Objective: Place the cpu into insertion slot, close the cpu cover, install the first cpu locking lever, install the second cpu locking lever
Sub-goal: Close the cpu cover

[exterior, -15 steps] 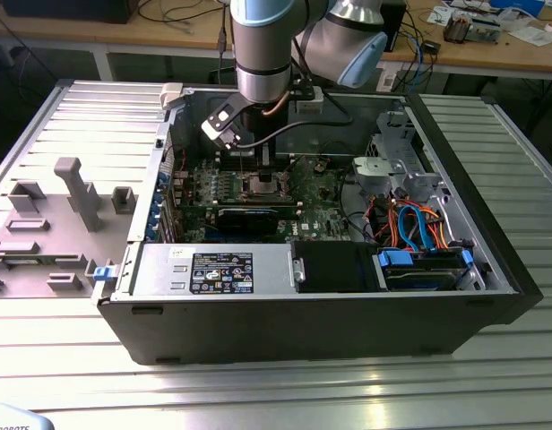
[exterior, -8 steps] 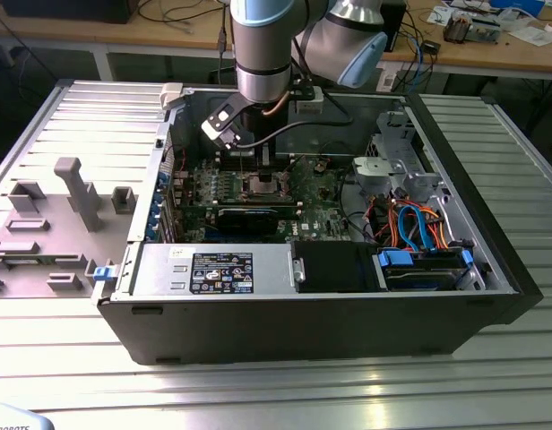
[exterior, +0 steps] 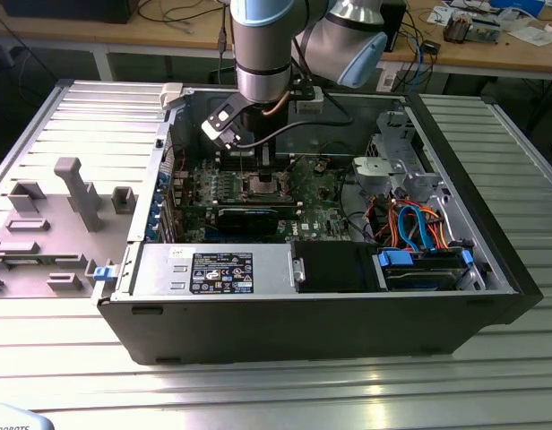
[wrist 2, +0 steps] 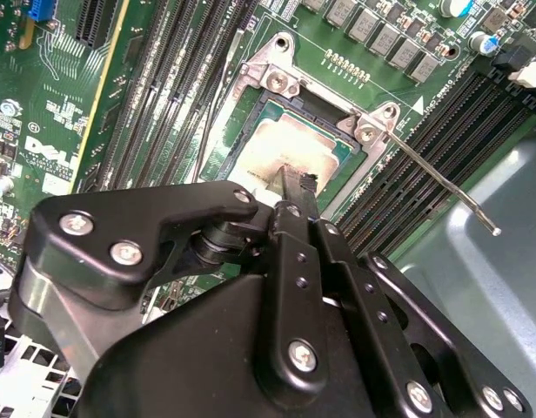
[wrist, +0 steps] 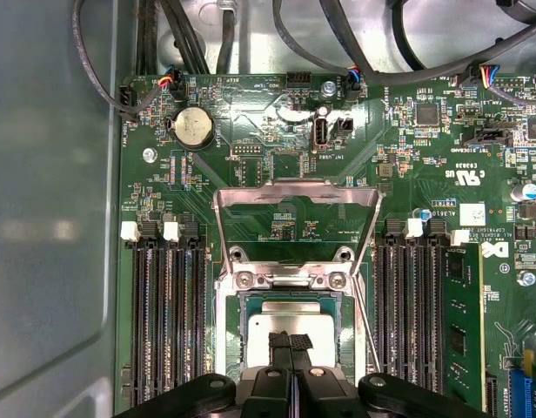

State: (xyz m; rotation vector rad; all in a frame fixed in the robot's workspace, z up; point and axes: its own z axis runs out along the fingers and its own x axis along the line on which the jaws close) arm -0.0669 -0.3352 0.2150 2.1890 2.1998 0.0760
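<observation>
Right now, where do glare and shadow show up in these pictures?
In the exterior view, glare streaks the ribbed table; in the first wrist view a pale reflection sits on the grey case panel; in the second wrist view the cpu gleams by the dark end effector.

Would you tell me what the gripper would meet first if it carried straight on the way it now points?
Most likely the cpu, whose metal top lies flat right under the gripper. The cpu cover stands open, out of that line. Whether they touch is unclear.
</observation>
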